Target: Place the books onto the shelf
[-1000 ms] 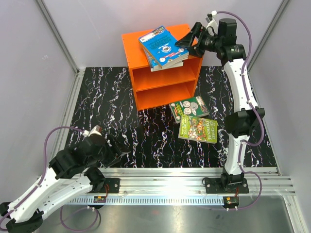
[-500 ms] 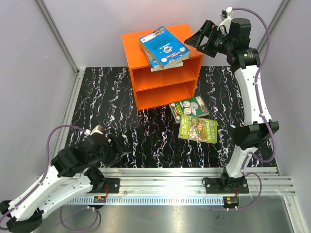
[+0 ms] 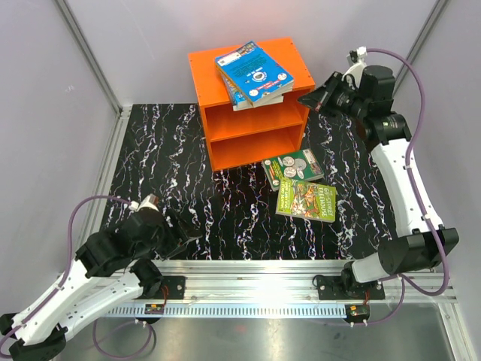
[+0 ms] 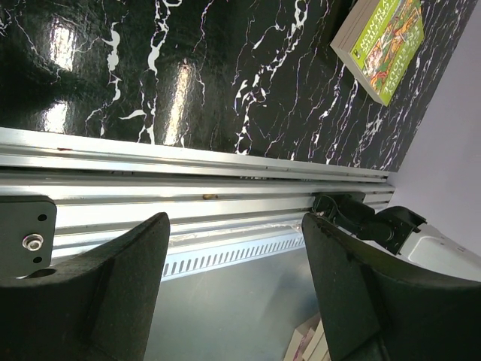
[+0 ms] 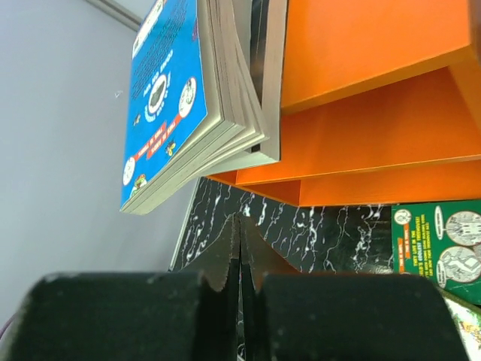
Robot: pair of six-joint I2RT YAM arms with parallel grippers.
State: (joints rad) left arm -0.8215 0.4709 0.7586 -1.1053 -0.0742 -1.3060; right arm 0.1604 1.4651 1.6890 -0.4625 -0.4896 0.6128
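Observation:
The orange shelf (image 3: 252, 113) stands at the back of the black marbled table. A stack of books lies tilted on its roof, a bright blue one (image 3: 254, 73) on top, and overhangs the front edge. Both compartments look bare. My right gripper (image 3: 307, 98) hangs just right of the shelf's top, shut and holding nothing. In the right wrist view its gripper (image 5: 240, 222) is pressed shut below the blue book (image 5: 161, 98) and the shelf (image 5: 361, 45). A green coin book (image 3: 297, 167) and a green illustrated book (image 3: 306, 200) lie on the table. My left gripper (image 3: 180, 237) is open near the front rail.
An aluminium rail (image 3: 263, 271) runs along the near edge, also in the left wrist view as the rail (image 4: 188, 173), with the illustrated book (image 4: 383, 41) beyond it and the left gripper (image 4: 237, 226) over it. Grey walls close in the sides and back.
My right gripper has drawn back from the book stack, to the right and downward, and its jaws have gone from wide open to shut. The left arm has not moved.

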